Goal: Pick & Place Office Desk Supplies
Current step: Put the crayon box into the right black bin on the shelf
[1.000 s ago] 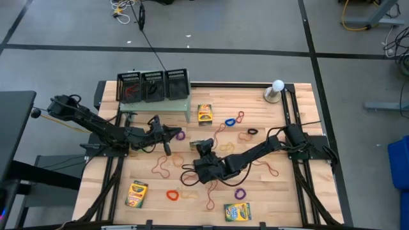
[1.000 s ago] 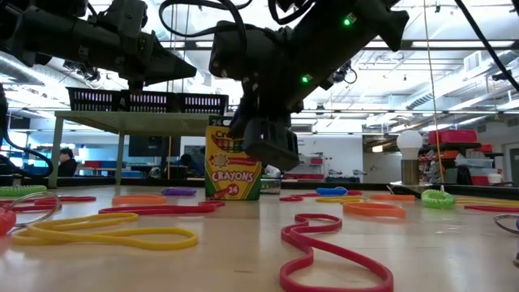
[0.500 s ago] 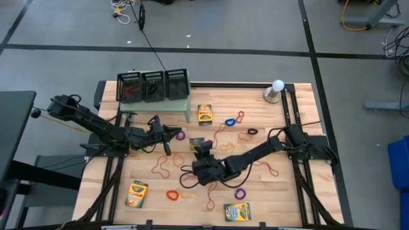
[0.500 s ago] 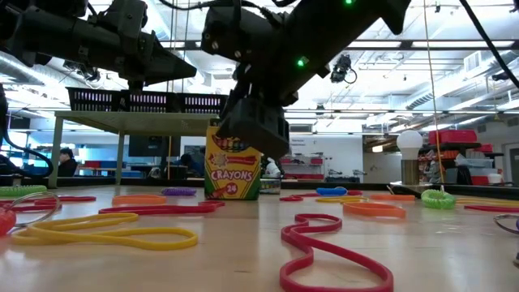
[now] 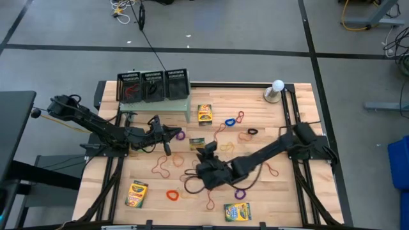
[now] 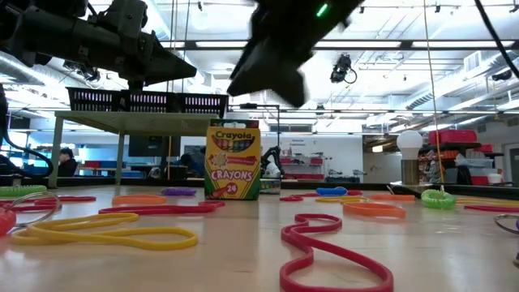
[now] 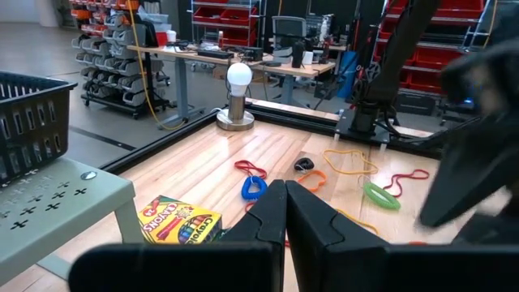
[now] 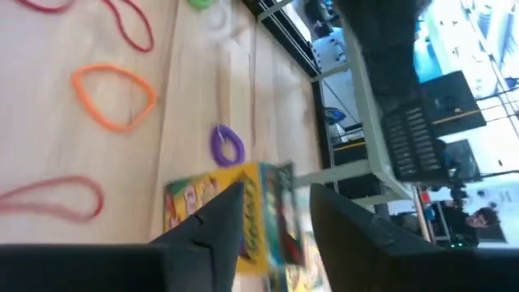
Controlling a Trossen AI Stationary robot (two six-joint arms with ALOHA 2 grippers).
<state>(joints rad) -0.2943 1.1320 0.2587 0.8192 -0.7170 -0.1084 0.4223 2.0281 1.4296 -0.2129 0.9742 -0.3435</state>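
Looking down at mid-bench [image 5: 291,185], you see your right gripper [image 5: 208,151] hanging with its jaws parted and empty, just clear of an upright crayon box [image 5: 197,142] standing on the wood. Your left gripper [image 5: 172,133] waits nearby with jaws shut on nothing. Rubber bands [image 5: 171,195] lie scattered around, and the mesh trays [image 5: 153,84] sit on the green stand [image 5: 171,107].

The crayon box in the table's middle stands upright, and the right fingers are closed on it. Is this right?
Not quite. The crayon box does stand upright on the table, but the right gripper is not closed on it. The low view shows that arm lifted clear above the box, and the right wrist view shows its fingers spread apart with the box beyond them.
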